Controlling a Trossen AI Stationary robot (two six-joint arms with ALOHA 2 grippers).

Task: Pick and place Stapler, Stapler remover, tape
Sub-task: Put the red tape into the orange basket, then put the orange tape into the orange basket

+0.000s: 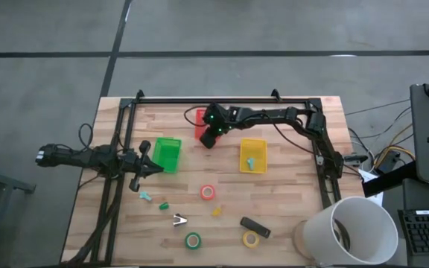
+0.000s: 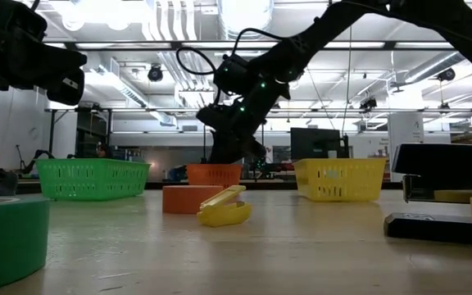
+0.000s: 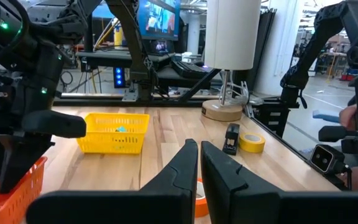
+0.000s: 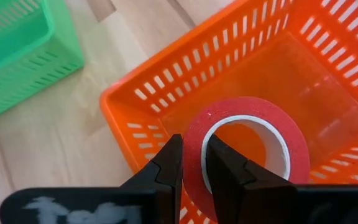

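A red tape roll (image 4: 244, 146) is pinched by its rim between the fingers of the right gripper (image 4: 194, 165), held directly over the orange basket (image 4: 166, 102). In the high view this gripper (image 1: 208, 138) sits at upper centre of the frame, covering most of the orange basket (image 1: 199, 119).

Other task items lie toward the lower part of the high view: a second red tape roll (image 1: 208, 193) at centre, a green tape roll (image 1: 193, 240) and a yellow tape roll (image 1: 251, 239) near the bottom edge, and the black stapler (image 1: 255, 227) just above and right of the yellow roll. A silver claw piece (image 1: 179, 219) lies above the green roll; small teal and green pieces (image 1: 155, 201) lie to its upper left, and a small yellow piece (image 1: 217, 211) sits below the centre roll.

The green basket (image 1: 167, 154) stands left of centre; the yellow basket (image 1: 252, 155), right of centre, holds a teal piece. The left gripper (image 1: 141, 177) waits beside the green basket, its fingers closed together on nothing.

The surface is a pale wooden table (image 1: 289, 208) of jointed planks, edged by a black frame (image 1: 222, 99), standing on grey floor. A white lamp (image 1: 352, 231) occupies the lower right corner. In the low view, the room behind shows ceiling lights, ducts and monitors.
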